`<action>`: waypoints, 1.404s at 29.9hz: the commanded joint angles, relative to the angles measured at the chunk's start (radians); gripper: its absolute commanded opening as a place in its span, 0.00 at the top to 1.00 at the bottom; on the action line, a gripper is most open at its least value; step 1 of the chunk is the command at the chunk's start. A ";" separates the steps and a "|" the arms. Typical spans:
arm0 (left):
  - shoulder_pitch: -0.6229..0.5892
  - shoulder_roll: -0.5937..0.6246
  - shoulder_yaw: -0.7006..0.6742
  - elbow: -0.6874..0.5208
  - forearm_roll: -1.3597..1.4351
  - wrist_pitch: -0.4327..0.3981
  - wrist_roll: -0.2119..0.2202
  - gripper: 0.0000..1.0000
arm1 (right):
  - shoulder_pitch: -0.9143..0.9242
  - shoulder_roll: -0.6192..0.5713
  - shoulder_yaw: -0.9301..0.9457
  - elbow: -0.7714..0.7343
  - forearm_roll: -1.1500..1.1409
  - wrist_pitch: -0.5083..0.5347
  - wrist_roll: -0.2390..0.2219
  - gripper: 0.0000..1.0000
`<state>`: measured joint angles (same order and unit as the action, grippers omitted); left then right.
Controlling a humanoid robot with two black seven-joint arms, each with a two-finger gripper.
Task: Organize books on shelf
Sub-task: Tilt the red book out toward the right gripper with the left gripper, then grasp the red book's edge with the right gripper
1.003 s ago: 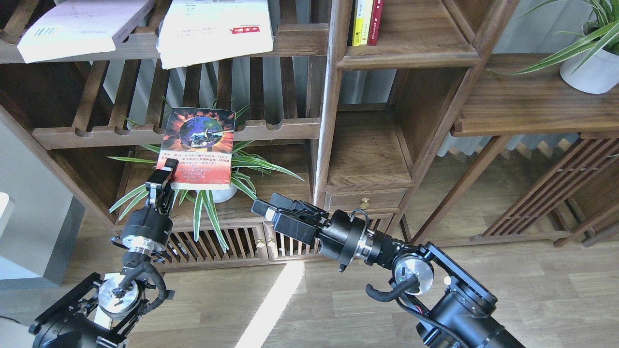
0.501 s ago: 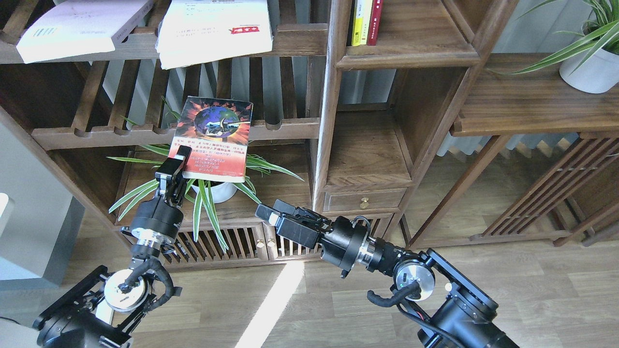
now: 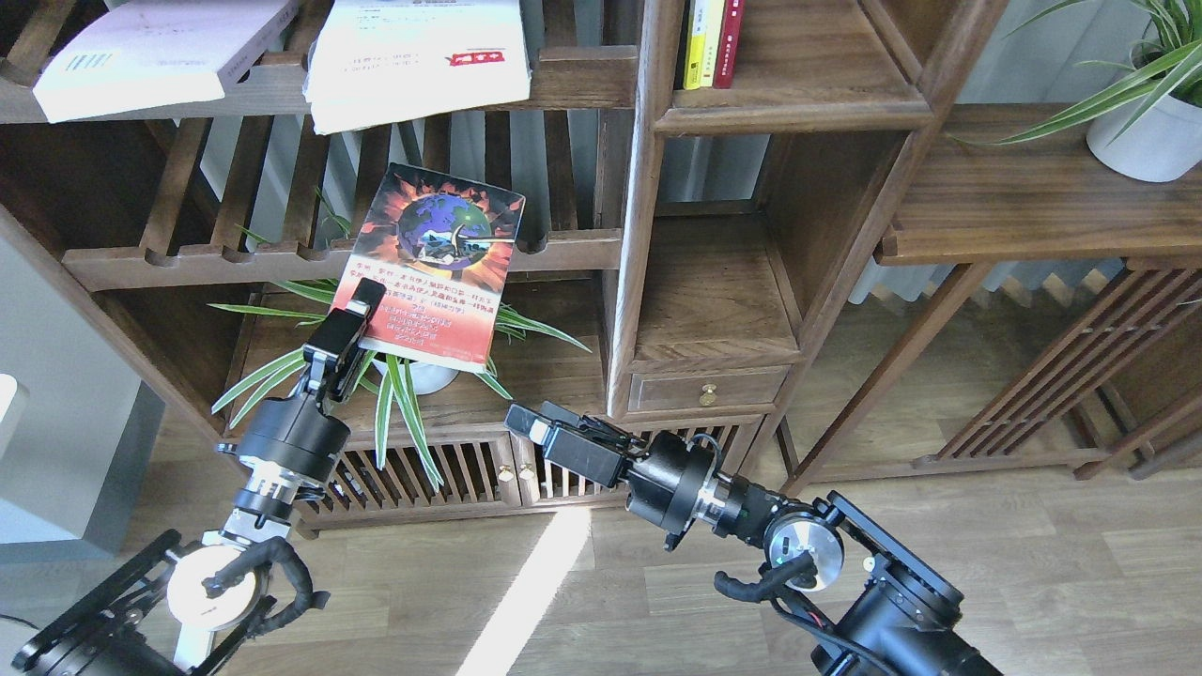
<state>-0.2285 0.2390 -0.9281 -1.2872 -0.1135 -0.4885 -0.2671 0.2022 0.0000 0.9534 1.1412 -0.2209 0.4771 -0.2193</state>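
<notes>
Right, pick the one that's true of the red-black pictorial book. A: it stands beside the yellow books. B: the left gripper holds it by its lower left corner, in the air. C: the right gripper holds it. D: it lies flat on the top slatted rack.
B: the left gripper is clamped on the lower left corner of the red-black pictorial book, tilted in front of the slatted rack.

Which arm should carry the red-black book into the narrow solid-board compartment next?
Left. The left gripper is shut on the red-black book, holding it in the air beside the compartment. The right gripper is lower and holds nothing.
</notes>
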 commanded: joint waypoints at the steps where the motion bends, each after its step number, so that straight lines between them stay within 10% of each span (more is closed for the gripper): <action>1: 0.024 0.051 0.002 -0.014 0.000 0.000 0.000 0.99 | 0.002 0.000 -0.007 -0.015 0.000 0.000 0.000 0.00; 17: 0.104 0.129 0.012 -0.145 0.000 0.000 0.009 0.99 | 0.019 0.000 -0.025 -0.066 0.021 -0.002 0.000 0.00; 26: 0.112 0.135 0.072 -0.211 0.001 0.000 0.120 0.99 | 0.062 0.000 -0.021 -0.075 0.080 -0.003 -0.002 0.00; 42: 0.109 0.123 0.083 -0.224 0.001 0.000 0.157 0.99 | 0.161 0.000 -0.024 -0.101 0.141 -0.012 -0.003 0.01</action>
<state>-0.1183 0.3696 -0.8470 -1.5105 -0.1119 -0.4887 -0.1272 0.3521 0.0000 0.9334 1.0417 -0.0821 0.4659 -0.2225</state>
